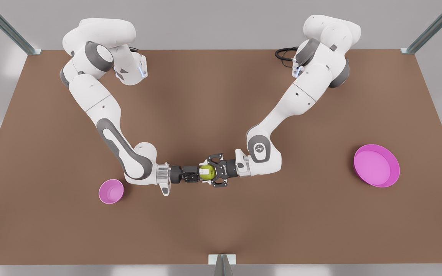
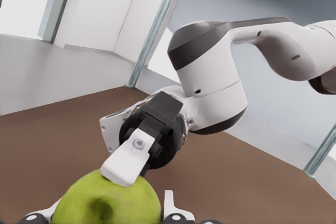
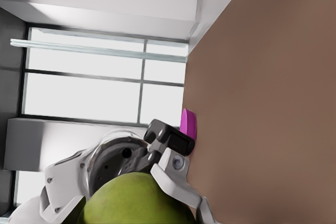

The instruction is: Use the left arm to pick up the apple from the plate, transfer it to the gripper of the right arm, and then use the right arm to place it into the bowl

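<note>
The yellow-green apple (image 1: pixel 207 173) hangs above the middle of the table, between two grippers that meet tip to tip. My left gripper (image 1: pixel 210 171), broad and black with linked fingers, comes in from the front view's right; its fingers (image 3: pixel 176 179) press the apple's (image 3: pixel 136 202) sides. From the front view's left, my right gripper (image 1: pixel 203 173) reaches in, and its white finger pad (image 2: pixel 127 163) lies on the apple (image 2: pixel 107 204). The other right finger is hidden behind the fruit. The plate (image 1: pixel 376 165) stands at the right with nothing on it, the bowl (image 1: pixel 111 191) at the left.
The brown table (image 1: pixel 221 230) is bounded by grey metal posts at its corners (image 1: pixel 411 50) and a bracket at the front edge (image 1: pixel 221 260). A black cable (image 1: pixel 284 53) lies at the base of the arm on the right. The plate's rim (image 3: pixel 189 125) is visible in the distance.
</note>
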